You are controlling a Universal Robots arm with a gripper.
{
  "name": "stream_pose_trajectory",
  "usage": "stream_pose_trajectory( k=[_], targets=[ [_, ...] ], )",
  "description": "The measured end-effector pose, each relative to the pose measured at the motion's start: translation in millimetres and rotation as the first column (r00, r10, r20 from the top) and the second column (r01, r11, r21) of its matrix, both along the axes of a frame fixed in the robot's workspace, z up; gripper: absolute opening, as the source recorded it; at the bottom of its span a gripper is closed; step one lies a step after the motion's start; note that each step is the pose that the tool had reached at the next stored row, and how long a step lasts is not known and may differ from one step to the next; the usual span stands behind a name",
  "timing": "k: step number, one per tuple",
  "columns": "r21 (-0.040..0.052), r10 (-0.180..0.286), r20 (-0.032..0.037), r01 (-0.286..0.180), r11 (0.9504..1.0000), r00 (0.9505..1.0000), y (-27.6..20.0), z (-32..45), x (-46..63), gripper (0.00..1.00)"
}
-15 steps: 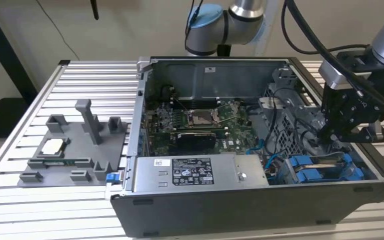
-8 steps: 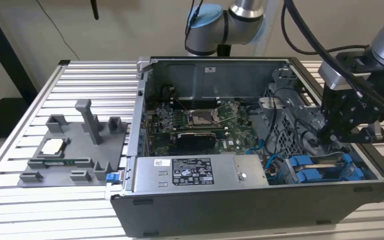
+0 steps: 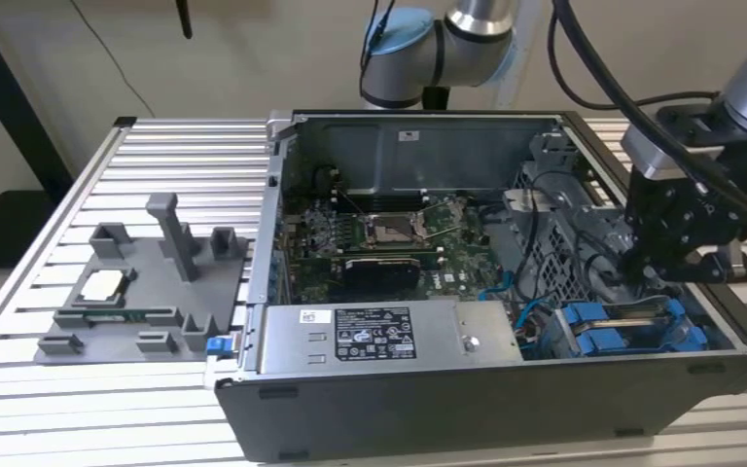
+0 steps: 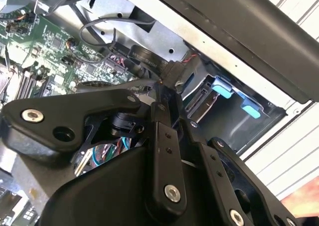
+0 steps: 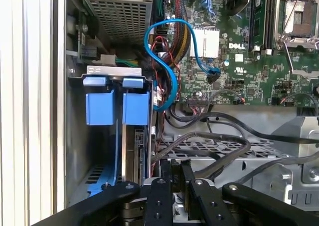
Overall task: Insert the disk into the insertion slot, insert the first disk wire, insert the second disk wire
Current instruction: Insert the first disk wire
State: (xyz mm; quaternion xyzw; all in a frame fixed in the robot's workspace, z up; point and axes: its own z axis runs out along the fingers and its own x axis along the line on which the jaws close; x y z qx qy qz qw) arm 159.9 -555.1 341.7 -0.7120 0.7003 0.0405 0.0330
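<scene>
Claw (image 3: 659, 270) sits low inside the case, fingers nearly together on what looks like a black wire plug (image 4: 172, 71).
Disk (image 5: 140, 151) appears seated on edge in the insertion slot (image 5: 114, 70), long axis running down into the bay. Its exposed edge lies just beside the claw, on the outer-wall side and lower in the exterior view. Blue cable (image 5: 167, 66) and motherboard (image 5: 239, 61) lie on the opposite side.

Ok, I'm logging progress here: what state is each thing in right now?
Computer case: open, side panel off.
Disk: seated in the insertion slot.
Claw: shut on a black wire connector.
Wire connector: held in the claw, not yet plugged into the disk.
</scene>
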Motion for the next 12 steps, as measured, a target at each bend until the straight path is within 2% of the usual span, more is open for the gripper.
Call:
stream_pose_trajectory(
  k=[4,10,11,12],
  targets=[
    [-0.0069,0.0,-0.0106,0.0,1.0,0.9999,-6.1,3.0,0.0,0.19],
    [-0.0135,-0.002,-0.0251,0.001,0.9999,0.9997,-19.2,6.8,0.1,0.19],
    [-0.0163,-0.003,-0.0259,0.002,0.9999,0.9997,-19.4,6.8,0.1,0.19],
    [-0.0242,-0.005,-0.026,0.004,0.9997,0.9997,-19.5,6.7,0.1,0.19]
  ],
)
